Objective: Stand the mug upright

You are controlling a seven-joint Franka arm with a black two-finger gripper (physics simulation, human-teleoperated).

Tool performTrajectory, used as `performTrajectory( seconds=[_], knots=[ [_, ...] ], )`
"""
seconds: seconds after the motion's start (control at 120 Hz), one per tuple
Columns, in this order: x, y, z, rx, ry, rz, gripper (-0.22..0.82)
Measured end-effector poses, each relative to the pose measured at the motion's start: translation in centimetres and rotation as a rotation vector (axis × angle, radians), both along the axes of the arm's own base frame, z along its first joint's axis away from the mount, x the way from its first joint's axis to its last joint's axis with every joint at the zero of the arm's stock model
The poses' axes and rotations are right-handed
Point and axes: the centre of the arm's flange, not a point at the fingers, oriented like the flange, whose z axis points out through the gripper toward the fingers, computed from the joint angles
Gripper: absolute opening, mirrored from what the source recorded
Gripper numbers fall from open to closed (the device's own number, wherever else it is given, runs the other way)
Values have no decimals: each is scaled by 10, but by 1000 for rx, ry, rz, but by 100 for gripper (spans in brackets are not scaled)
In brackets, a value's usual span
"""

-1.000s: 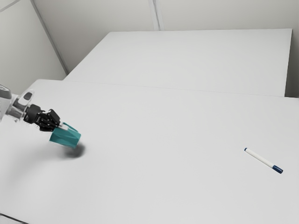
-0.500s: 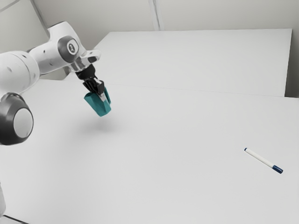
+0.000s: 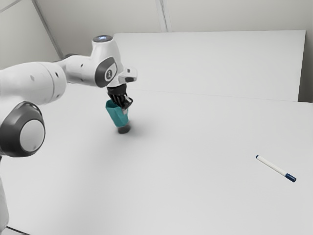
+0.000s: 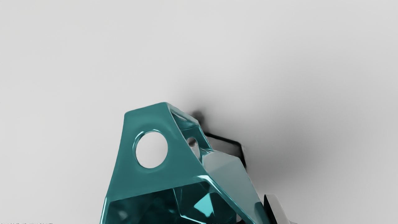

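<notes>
- One teal mug (image 3: pixel 116 115) tilts left of centre in the exterior view, mouth toward the upper left (a dark shadow sits just beneath it).
- Black gripper (image 3: pixel 125 108) pinches the mug.
- White pen (image 3: pixel 274 167) with blue ends lies at the lower right, on the white table (image 3: pixel 195 196).

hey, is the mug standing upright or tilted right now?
Tilted: the mug slants at the gripper, its rim toward the exterior view's left, its base toward that view's right.
</notes>
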Motion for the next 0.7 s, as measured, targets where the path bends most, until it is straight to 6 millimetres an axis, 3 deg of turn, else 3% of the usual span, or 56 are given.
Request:
performTrajectory(
  seconds=[0.075,0.225,0.308,0.492,0.542,0.608,0.7],
  knots=[
    [-1,0,-7,10,-11,32,-16],
    [0,0,-8,4,-37,96,18],
    [0,0,-6,1,-47,128,32],
    [1,0,7,-7,-74,182,48],
    [0,0,24,-11,-95,195,51],
    [-5,0,62,-19,-131,212,53],
    [-9,-14,145,-54,-189,224,56]
  ],
)
